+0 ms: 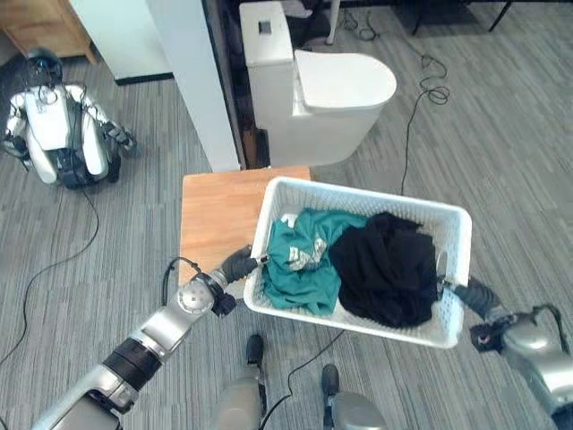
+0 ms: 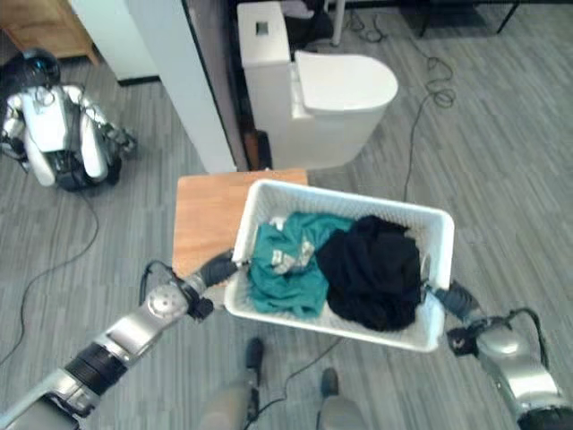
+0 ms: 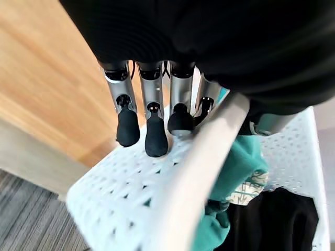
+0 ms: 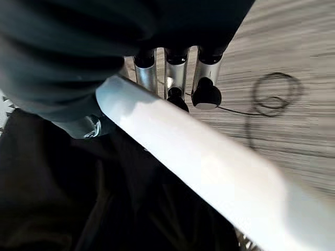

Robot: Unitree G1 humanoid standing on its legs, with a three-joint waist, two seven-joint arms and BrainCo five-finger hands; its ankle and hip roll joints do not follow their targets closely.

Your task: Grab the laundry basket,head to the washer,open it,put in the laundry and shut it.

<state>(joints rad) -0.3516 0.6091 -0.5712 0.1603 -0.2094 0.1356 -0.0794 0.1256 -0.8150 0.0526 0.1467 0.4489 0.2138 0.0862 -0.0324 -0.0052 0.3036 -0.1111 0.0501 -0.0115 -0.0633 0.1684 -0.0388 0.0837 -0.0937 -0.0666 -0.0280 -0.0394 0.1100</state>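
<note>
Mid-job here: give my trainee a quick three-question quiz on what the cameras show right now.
1. True or false: the laundry basket is held by one hand alone.
2. Which garment lies nearer the left hand? A) the black clothing B) the teal garment C) a red towel
3. Fill in: behind the basket, on the floor, stands a white ____.

Key
1. False: the left hand grips one end's rim and the right hand the other.
2. B
3. toilet

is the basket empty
No, the white laundry basket holds a teal garment and a black garment.
</note>
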